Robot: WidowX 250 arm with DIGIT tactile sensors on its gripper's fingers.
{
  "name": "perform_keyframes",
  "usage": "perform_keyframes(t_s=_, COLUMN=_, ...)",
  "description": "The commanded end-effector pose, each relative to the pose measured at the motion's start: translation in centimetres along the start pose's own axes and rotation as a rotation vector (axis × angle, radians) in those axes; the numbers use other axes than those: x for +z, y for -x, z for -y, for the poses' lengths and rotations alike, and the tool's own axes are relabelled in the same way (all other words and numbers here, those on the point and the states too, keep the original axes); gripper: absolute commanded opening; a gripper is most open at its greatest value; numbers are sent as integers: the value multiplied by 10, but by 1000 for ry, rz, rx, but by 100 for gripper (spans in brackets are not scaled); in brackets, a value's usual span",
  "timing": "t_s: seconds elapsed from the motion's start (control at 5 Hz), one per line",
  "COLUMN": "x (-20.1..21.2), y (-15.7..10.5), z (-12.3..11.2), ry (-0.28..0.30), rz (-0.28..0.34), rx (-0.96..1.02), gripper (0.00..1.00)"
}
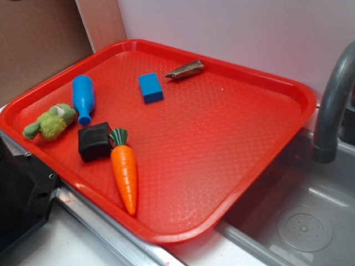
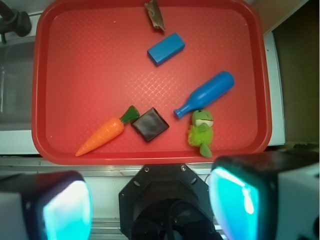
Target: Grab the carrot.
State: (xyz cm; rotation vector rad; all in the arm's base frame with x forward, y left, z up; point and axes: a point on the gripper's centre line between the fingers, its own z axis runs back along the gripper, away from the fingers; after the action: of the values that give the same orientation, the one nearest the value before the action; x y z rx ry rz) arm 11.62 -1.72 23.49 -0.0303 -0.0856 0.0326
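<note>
Lying on the red tray [image 1: 266, 160] near the long edge closest to the robot, toward the sink-side corner of that edge, the carrot [image 1: 124, 168] with its dark green leafy top touching, or all but touching, a corner of the black block [image 1: 94, 141]. Seen from the wrist, ahead of the tool [image 2: 150, 202] and off to its left, well apart from it, nothing between but the tray's near rim. Long axis slanted: tip toward the near rim and the sink-side corner, leaves toward the tray's middle, so a grasp across the thick orange body likely calls for turning the fingers square to that slant. Tool spread wide, two pale cyan-lit fingers [image 2: 67, 210] at the bottom of the wrist view, holding nothing; not in the exterior view, or at most hidden in the dark bulk at its lower left corner, hard to tell. Carrot glossy orange, a tapered cone with faint ridges, widest just under the leaves, probably smooth hard plastic, apt to slip if pinched near the narrow tip. Further along that near edge, a blue bottle [image 2: 205, 94] and a green plush toy [image 2: 201, 131]; a blue block [image 2: 166, 48] and a brown scrap [image 2: 155, 15] toward the far edge, well clear.
</note>
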Motion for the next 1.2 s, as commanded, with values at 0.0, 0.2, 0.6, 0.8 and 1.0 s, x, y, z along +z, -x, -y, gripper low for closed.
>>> perform_keyframes(t_s=0.0, x=0, y=0, z=0, ry=0, rz=0, rx=0, gripper=100)
perform_keyframes(t_s=0.2, x=-51, y=2, z=30, ry=-42, rz=18, rx=247, gripper=100)
perform_keyframes(t_s=0.6, x=-137, y=-2, z=34, ry=11, rz=70, rx=362, gripper=100)
perform_keyframes(t_s=0.8, x=-167, y=-3, z=35, ry=39, rz=21, rx=312, gripper=100)
perform_keyframes(t_s=1.0, x=-187, y=-7, z=37, ry=38, rz=-64, rx=270, gripper=100)
